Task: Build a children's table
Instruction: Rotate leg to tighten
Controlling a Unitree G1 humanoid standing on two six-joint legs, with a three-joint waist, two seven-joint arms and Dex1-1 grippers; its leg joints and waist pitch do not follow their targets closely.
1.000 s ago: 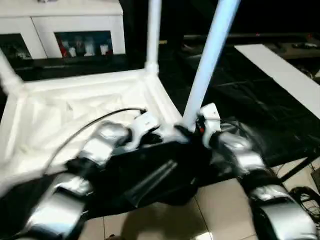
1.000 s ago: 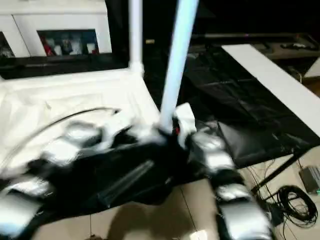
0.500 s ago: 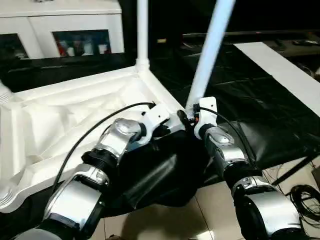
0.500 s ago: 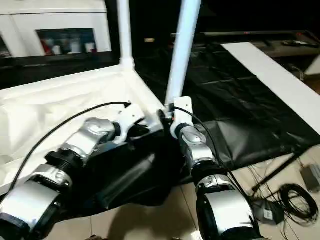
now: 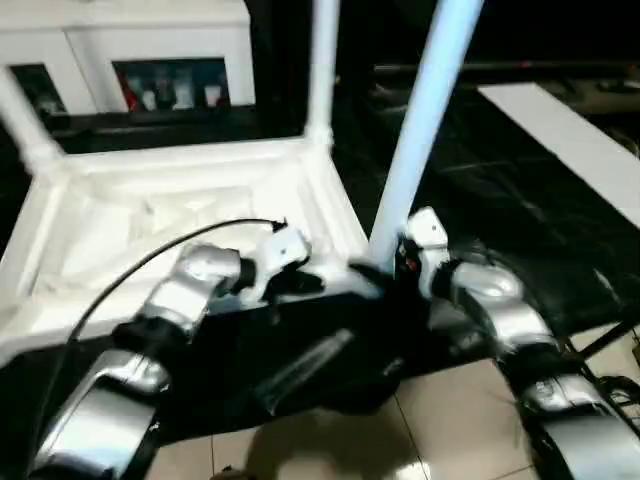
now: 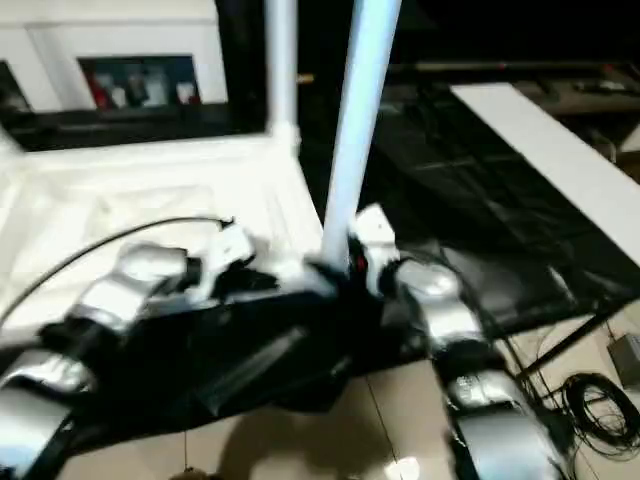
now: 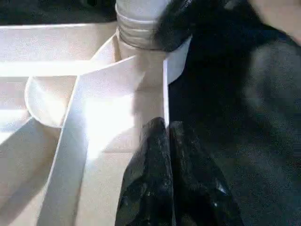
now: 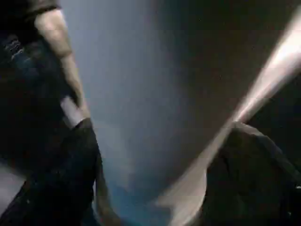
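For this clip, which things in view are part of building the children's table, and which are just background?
Part of the job:
- table top, lying underside up
- near leg, standing in its corner socket
- far leg, standing in its corner

Just lying about:
- white cabinet behind
- black sheet under the work
- cables on the floor
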